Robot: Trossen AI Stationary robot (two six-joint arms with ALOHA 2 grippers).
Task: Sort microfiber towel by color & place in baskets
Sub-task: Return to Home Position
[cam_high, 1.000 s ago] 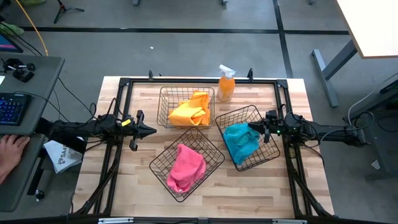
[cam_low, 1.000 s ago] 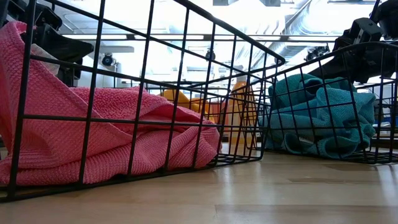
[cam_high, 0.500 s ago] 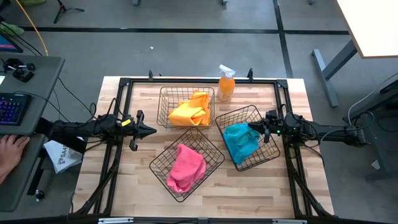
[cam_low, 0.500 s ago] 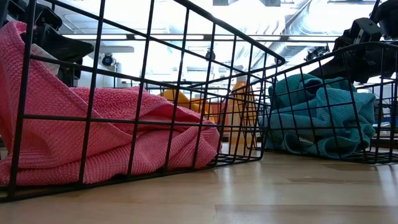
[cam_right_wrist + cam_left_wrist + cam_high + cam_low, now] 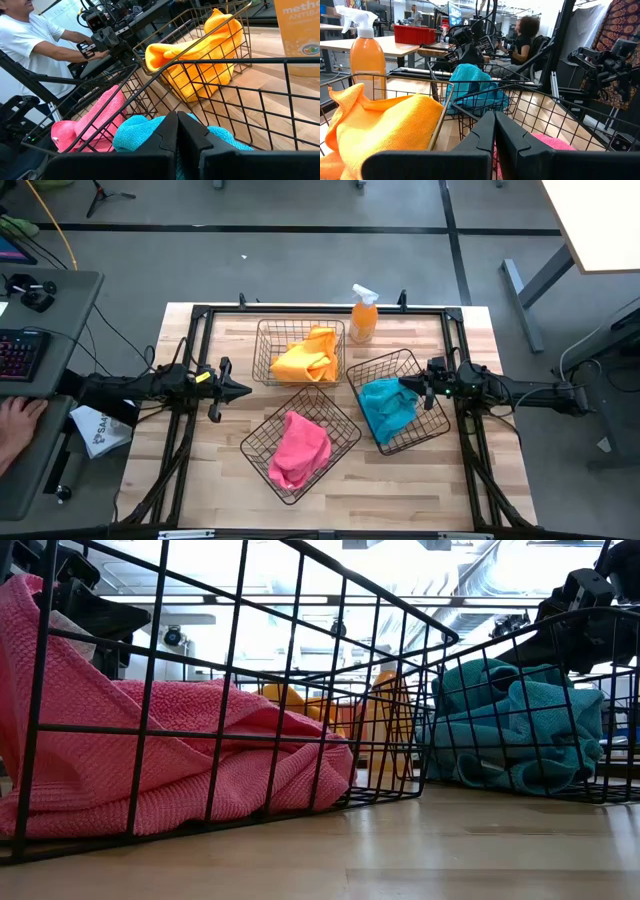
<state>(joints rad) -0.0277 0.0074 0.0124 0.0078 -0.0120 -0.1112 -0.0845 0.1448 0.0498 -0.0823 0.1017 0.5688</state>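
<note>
Towels are all sorted by colour: the yellow towel (image 5: 305, 358) fills the back basket (image 5: 262, 330) just left of the spray bottle (image 5: 363, 315). The teal towel (image 5: 386, 405) lies in the right basket (image 5: 440, 425) just in front of the bottle. The pink towel (image 5: 298, 448) sits in the front basket (image 5: 246, 442), farthest from the bottle, toward the desk's (image 5: 400, 490) front edge. What remains appears to be parking the arms. The right pincer (image 5: 403, 386), closed up with nothing held, hangs low over the teal towel in front of the bottle. It would do best to rise straight up before drawing back, so no tip hooks the wire or drags cloth out. The left pincer (image 5: 243, 390), likewise closed and empty, sits well left of the bottle, apart from every basket, and can likely retreat directly. Slow motion should keep the light baskets from shifting.
</note>
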